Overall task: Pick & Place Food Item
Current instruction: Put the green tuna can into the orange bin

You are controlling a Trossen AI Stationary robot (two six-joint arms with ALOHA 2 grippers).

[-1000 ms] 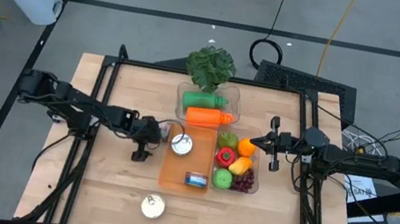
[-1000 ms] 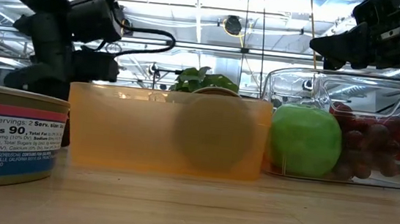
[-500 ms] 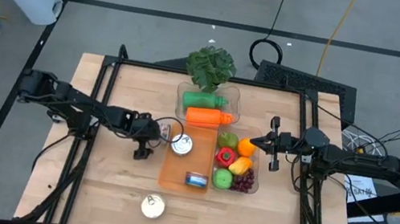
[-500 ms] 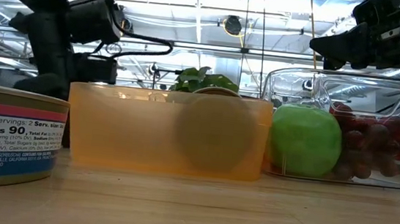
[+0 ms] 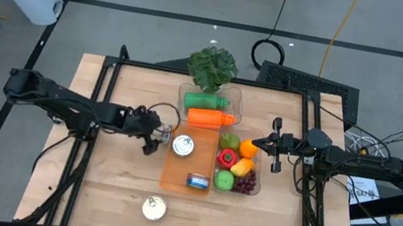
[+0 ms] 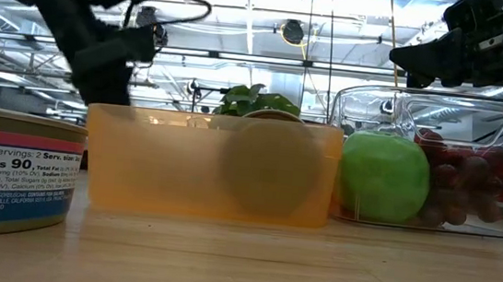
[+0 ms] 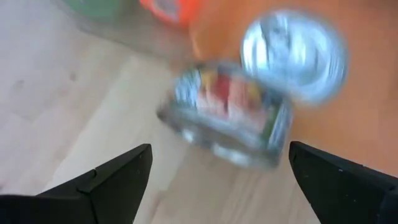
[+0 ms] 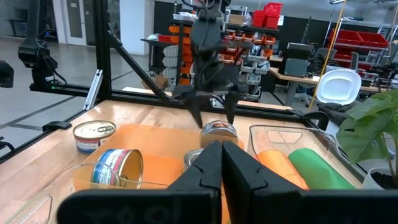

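You have swung the left arm (image 5: 71, 105) since a second ago: its shoulder end now sits farther toward the bench's left edge, and the arm lies straighter across the wood. The left pincer (image 5: 154, 140) has turned, so its wide-open fingers now reach toward the orange tray (image 5: 174, 176) and the tin can (image 5: 166, 131) beside its corner, rather than pointing toward the front edge. In the low view the arm has lifted and slid leftward.

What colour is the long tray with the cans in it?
Orange tray, clearest in the high view.
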